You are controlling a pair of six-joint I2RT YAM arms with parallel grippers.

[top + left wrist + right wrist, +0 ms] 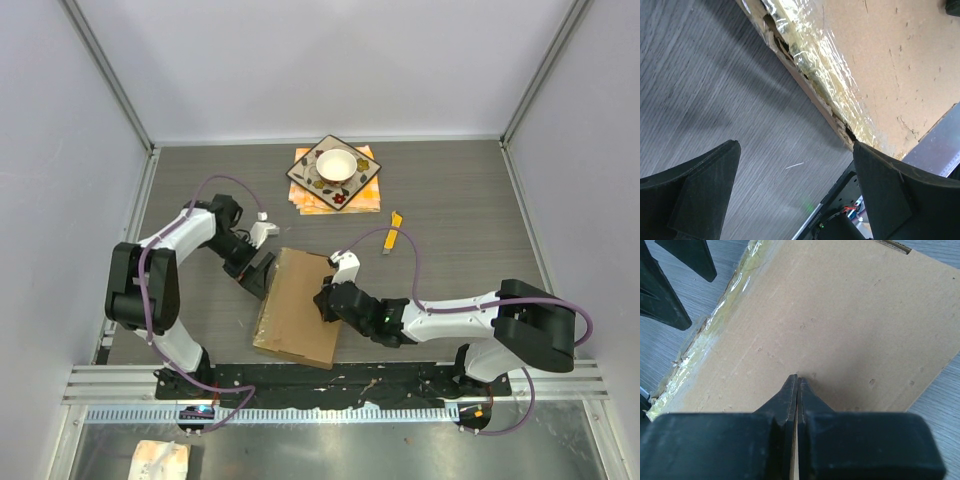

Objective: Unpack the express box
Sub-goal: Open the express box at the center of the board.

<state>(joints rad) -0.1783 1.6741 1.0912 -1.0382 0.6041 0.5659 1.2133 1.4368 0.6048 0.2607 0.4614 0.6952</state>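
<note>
Left fingers (705, 190) standing wide open, empty, just beside taped edge of express box (298, 310); right fingers (787, 400) pressing together, empty, tips touching box top

Table (450, 200): grey, wood-grain top.
Express box (298, 308): flat brown cardboard, lying in the near middle, turned slightly askew; clear tape, torn in places, runs along its left edge.
Orange cloth (368, 197): patterned, at the far middle, well apart from the box, with a square plate on it.
Yellow cutter (394, 231): lies right of centre, near the cloth's near right corner, touching neither cloth nor box.
</note>
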